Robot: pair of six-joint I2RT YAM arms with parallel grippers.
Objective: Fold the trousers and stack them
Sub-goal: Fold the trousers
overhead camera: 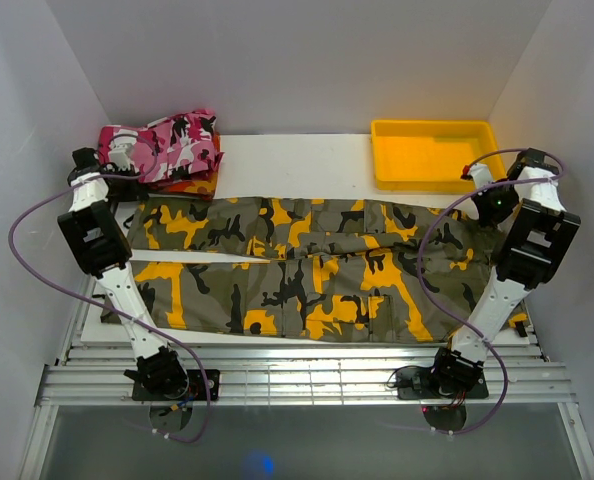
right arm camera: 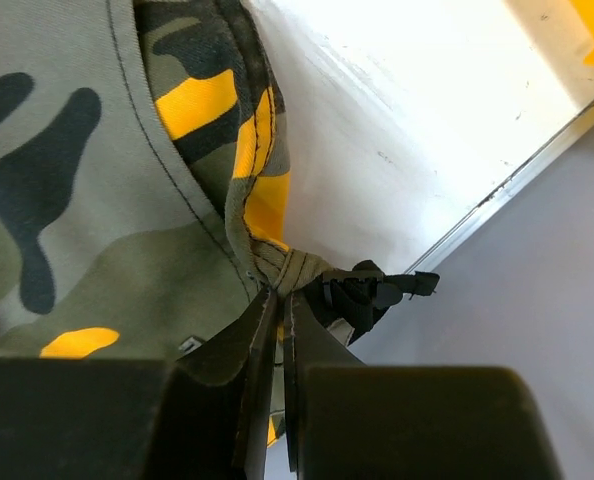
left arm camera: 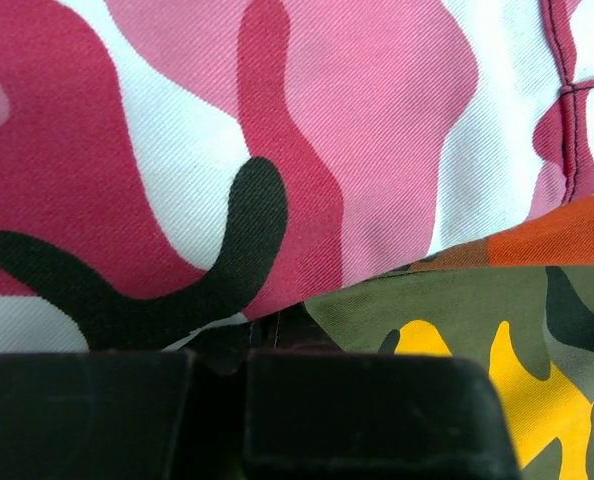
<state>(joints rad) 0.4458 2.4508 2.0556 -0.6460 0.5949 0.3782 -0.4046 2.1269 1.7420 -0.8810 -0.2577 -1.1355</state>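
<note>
The trousers (overhead camera: pixel 297 270), in olive, yellow-orange and black camouflage, lie spread lengthwise across the white table, legs to the left and waist to the right. My left gripper (overhead camera: pixel 125 172) is at their far-left corner, next to the pink garment. In the left wrist view its fingers (left arm camera: pixel 357 410) are together at the bottom, and the olive trouser edge (left arm camera: pixel 447 310) runs down into them. My right gripper (overhead camera: pixel 485 212) is at the waist end. The right wrist view shows it (right arm camera: pixel 282 295) pinched shut on a bunched bit of waistband (right arm camera: pixel 292 268) beside a black strap buckle (right arm camera: pixel 372 290).
A pink, white and black camouflage garment (overhead camera: pixel 162 145) lies folded at the back left on a red-orange one (overhead camera: pixel 192 185); both show in the left wrist view (left arm camera: pixel 277 130) (left arm camera: pixel 567 235). A yellow tray (overhead camera: pixel 382 160) stands at the back right. White walls close in on both sides.
</note>
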